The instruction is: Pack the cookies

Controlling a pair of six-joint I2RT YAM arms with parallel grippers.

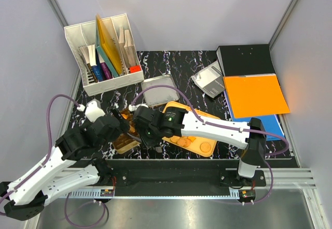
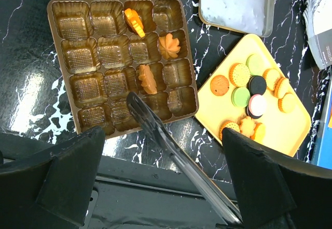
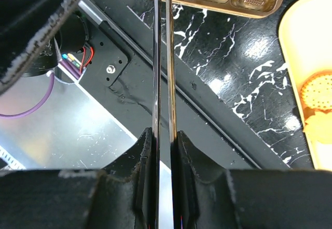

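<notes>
The right jaws are pinched nearly closed on a pair of metal tongs (image 3: 161, 58), gripping both thin blades near their back end so that they lie almost together with only a sliver of gap. The tongs reach out at 12 o'clock from the jaws. In the left wrist view their tips sit over the brown compartment tray (image 2: 83, 58), near its 6 o'clock edge. Whether the tips touch the tray cannot be told.

The left jaws stand spread as wide as they go, above the counter (image 2: 31, 99), gripping and touching nothing.

Most cookies (image 2: 257, 85) lie bunched on the yellow plate (image 2: 288, 128), at 3 o'clock from the tray: tan, green, pink and dark discs. Three orange shaped cookies (image 2: 148, 79) sit in separate tray compartments, toward its 2 o'clock corner. A silver tin (image 2: 236, 3) rests at 12 o'clock from the plate.
</notes>
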